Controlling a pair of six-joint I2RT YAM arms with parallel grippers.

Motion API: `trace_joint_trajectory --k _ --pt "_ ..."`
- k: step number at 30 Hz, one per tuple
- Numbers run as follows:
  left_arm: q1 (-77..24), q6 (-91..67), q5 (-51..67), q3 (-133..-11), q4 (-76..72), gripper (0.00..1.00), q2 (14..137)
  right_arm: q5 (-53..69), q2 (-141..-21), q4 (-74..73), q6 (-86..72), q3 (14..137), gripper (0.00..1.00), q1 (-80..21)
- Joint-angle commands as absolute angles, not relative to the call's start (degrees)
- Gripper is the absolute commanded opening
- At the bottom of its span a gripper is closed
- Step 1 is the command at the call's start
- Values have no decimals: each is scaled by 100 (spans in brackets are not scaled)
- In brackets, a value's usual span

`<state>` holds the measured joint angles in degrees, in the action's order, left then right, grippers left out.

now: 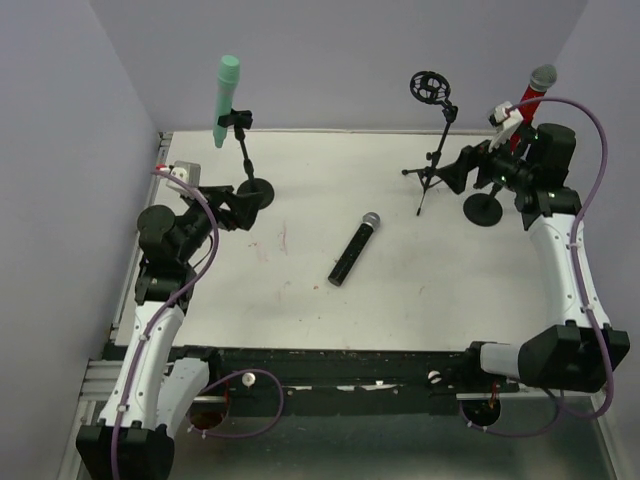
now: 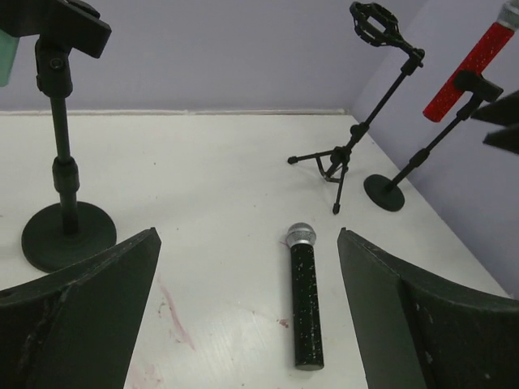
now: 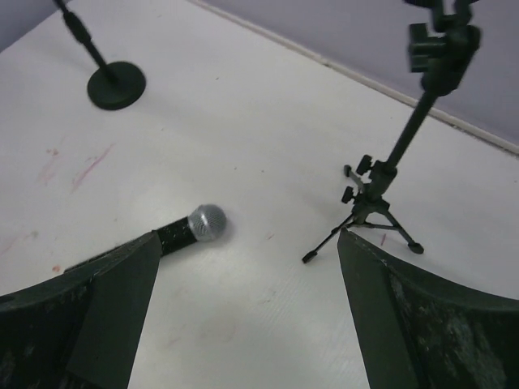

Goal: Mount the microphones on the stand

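No writing, label, brand mark or number can be read in any of the three views. The closest thing to a mark is the pale speckle along the body of the black microphone [image 2: 306, 312], which lies just ahead of the left gripper [image 2: 247, 237]. The speckle forms no letters or digits.
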<state>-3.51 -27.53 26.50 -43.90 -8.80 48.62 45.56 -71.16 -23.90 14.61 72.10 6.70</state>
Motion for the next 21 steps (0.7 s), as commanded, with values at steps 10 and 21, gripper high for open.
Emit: trace_joint_trajectory --k 10,21 --pt "-378 -1863 2654 -3683 123 99 3779 2313 -8586 -748 -203 7787 99 229" --pt "-378 -1714 2610 -3709 237 99 3814 1292 -9518 975 623 7576 69 0"
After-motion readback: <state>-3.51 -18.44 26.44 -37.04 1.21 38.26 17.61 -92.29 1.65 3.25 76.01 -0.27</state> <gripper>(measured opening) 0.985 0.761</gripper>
